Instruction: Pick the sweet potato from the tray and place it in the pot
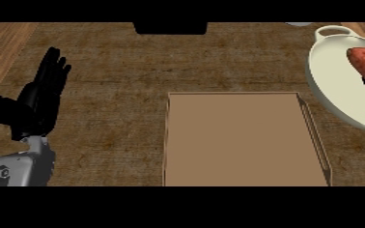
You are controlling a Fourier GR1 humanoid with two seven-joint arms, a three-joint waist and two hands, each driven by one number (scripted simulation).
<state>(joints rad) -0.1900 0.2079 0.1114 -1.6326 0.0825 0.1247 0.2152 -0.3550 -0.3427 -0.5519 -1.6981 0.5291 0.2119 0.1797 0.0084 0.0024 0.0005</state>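
1. At the left edge of our view we see the left hand (pixel 39 101), open, its black fingers straight and pointing up and away from us, holding nothing and resting above the table (pixel 107 77).
2. Below it we see its grey forearm (pixel 32 166) coming in from the lower left corner; a small dark mark on the shell is too small for us to read.
3. Right of the hand, near the middle of the table, lies the flat brown tray (pixel 242 140), a rectangle with a thin raised rim, its long sides running away from us.
4. Further right, past the tray's far right corner, we find the cream pot (pixel 331 82), cut off by the view's right edge, with a loop handle (pixel 331 30) at its far side.
5. We see the sweet potato (pixel 357 60) inside the pot, at the view's right edge, well apart from the left hand, with the whole tray between them.
6. Only a reddish-orange part of it shows; that part looks longer along the line running away from us, but we cannot tell which way its ends point.
7. At the table's far edge, a dark block (pixel 171 27) sits at the middle.
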